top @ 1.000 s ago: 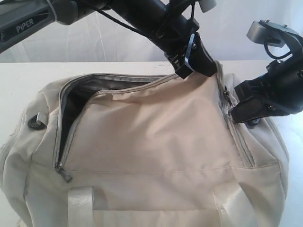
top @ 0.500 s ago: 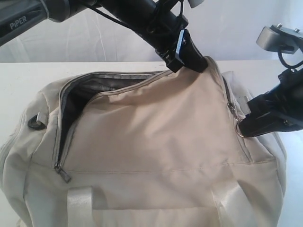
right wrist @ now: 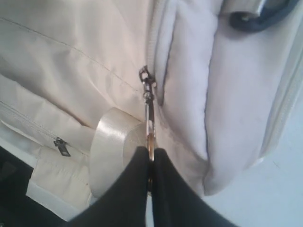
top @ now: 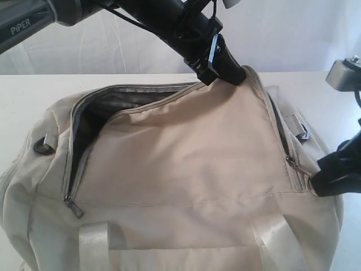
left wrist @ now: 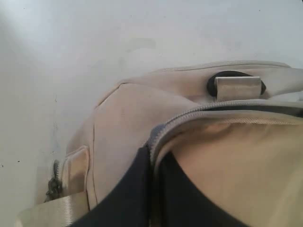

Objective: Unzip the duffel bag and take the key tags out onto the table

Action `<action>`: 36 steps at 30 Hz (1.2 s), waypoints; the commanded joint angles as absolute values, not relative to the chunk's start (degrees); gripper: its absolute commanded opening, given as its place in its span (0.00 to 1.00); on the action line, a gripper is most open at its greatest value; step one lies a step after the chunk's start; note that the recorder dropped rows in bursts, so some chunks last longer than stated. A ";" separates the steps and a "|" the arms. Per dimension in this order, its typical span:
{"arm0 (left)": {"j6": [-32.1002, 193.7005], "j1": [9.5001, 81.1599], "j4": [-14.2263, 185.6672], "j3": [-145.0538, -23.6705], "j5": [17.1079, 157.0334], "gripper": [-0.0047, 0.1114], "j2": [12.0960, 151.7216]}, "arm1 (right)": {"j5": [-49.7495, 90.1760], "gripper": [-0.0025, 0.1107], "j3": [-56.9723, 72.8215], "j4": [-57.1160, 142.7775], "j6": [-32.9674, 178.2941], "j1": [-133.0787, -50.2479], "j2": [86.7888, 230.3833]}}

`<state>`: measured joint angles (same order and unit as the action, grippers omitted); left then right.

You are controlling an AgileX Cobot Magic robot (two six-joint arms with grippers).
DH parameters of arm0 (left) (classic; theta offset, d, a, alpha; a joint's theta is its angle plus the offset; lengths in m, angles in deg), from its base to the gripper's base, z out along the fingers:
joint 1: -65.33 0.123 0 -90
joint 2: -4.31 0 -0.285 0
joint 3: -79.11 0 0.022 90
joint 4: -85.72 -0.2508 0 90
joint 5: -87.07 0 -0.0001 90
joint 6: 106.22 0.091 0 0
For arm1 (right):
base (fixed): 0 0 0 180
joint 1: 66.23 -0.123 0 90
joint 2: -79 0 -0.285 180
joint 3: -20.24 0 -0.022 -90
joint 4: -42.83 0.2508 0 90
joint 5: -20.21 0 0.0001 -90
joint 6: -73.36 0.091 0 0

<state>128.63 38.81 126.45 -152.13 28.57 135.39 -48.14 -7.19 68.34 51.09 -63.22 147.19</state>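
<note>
Pinching zip-edge fabric of duffel bag [top: 180,169] with left end effector [left wrist: 153,163], clenched; grasping metal ring pull [right wrist: 149,127] with right end effector [right wrist: 150,158]; sitting partly unzipped on white bench [top: 22,90].

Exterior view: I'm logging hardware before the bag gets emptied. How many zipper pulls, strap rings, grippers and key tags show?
Zipper pulls: 2 (small pull, ring pull)
Strap rings: 2 (left ring, right ring)
Grippers: 2 (left gripper on the bag, right gripper on the ring pull)
Key tags: 0
Total: 6
</note>
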 commanded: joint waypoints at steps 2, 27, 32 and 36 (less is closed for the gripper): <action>127.92 39.47 126.25 -152.37 29.99 0.04 134.72 | -49.75 0.02 -8.95 66.90 52.24 -62.94 144.33; 127.62 39.47 125.48 -152.37 28.76 0.04 134.72 | -48.38 0.52 -13.06 67.62 49.30 -62.94 141.11; 127.62 39.47 125.48 -152.37 26.75 0.04 134.72 | -42.41 0.60 -9.85 67.62 49.68 -62.94 141.11; 127.62 39.47 123.91 -152.37 25.95 0.28 134.72 | -39.98 0.60 -6.83 67.75 50.29 -62.94 141.11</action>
